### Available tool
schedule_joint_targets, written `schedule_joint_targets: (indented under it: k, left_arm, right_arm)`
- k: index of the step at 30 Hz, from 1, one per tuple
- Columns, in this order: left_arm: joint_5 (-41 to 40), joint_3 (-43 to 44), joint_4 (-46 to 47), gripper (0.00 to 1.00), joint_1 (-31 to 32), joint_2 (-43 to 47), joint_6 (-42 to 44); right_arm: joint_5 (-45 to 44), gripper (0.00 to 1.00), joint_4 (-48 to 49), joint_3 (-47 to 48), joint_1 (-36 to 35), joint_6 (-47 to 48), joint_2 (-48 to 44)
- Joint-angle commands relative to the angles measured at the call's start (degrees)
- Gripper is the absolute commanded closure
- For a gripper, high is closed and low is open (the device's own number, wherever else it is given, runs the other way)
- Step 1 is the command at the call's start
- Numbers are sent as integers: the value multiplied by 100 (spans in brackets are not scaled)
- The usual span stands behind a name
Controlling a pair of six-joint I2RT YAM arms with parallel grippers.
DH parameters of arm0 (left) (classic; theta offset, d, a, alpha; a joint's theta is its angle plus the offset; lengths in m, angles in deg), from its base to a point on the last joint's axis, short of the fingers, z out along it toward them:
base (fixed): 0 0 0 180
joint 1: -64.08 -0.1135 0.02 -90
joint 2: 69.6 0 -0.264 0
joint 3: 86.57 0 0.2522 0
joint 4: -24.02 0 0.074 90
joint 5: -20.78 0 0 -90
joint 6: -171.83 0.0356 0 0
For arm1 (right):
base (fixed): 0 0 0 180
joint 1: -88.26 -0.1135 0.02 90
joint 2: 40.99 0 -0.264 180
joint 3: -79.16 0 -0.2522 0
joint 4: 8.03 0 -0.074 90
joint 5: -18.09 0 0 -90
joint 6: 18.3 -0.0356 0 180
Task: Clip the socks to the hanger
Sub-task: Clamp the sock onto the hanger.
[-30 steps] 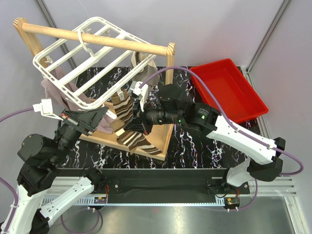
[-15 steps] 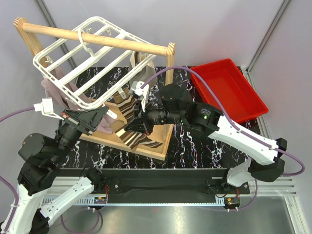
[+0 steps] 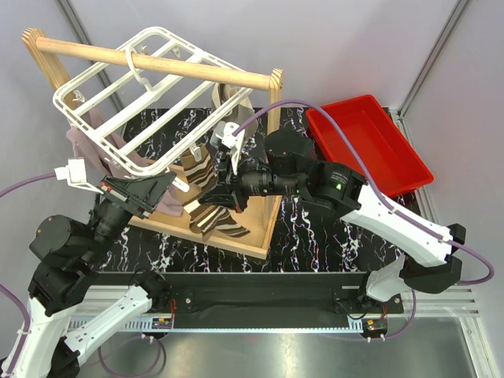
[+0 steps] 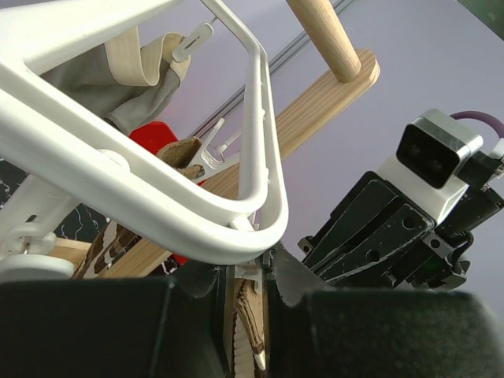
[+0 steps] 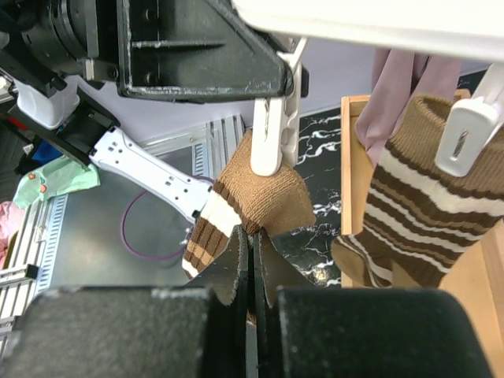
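Top view: right gripper [image 3: 223, 187] lifts one sock [image 3: 220, 224] under the hanger [image 3: 85, 124], facing the left gripper [image 3: 175, 187].

Left wrist: jaws apparently pinching a clip [image 4: 249, 272].

Right wrist: jaws pressed together on the cuff. The other sock [image 5: 417, 220] hangs clipped.

Next: seat the clip on the cuff.

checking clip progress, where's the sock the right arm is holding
Centre of the right wrist view: the sock sits pinched in the right gripper, its cuff at a white clip under the hanger, left of the other sock.
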Motion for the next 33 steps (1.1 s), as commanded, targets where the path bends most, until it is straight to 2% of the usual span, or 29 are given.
schedule_joint_targets:
  k: [1,19,29,30,33]
  left_arm:
    - [438,29,-65,100,8,-126,-34]
    - [473,82,-92,100,8,-82,-25]
    - [447,64,-180,100,8,-11,-25]
    - [447,56,-171,99,8,-3,-34]
    - [438,3,-101,88,8,67,-34]
  right_arm:
    - [-202,100,133,344,-45,147,105]
    - [-431,100,159,705,-45,270,518]
    - [-536,100,475,415,-36,77,440]
    - [-536,100,501,406,-45,42,431]
    - [-501,98,554,353,-45,-28,431]
